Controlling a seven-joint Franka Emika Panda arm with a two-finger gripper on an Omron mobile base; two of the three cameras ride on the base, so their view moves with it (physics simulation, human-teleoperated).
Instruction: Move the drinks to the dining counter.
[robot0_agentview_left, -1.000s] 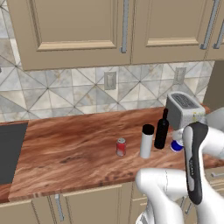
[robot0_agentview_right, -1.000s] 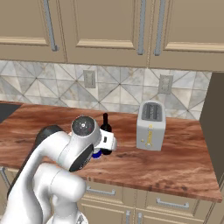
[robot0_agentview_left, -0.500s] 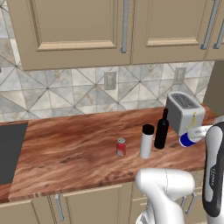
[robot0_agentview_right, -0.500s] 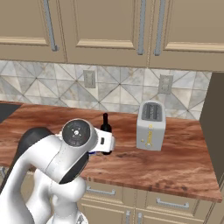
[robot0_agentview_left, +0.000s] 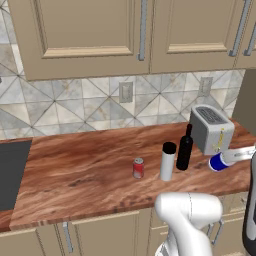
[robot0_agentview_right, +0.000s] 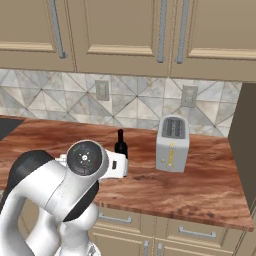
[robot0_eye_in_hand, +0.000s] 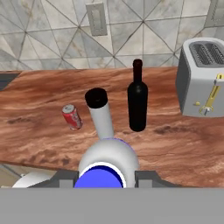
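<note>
Blue-and-white bottle (robot0_eye_in_hand: 106, 166) sits clamped between the claw (robot0_eye_in_hand: 107, 178) fingers.

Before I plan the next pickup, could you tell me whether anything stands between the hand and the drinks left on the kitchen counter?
The hand already holds the blue-and-white bottle. Beyond it stand the grey cylinder, the black bottle and the red can, with nothing visible in between. The toaster stands off to one side.

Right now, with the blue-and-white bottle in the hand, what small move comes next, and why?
Probably carry the blue-and-white bottle clear of this counter: the hand grips it off the surface, lying sideways beside the toaster, and nothing blocks the way.
</note>
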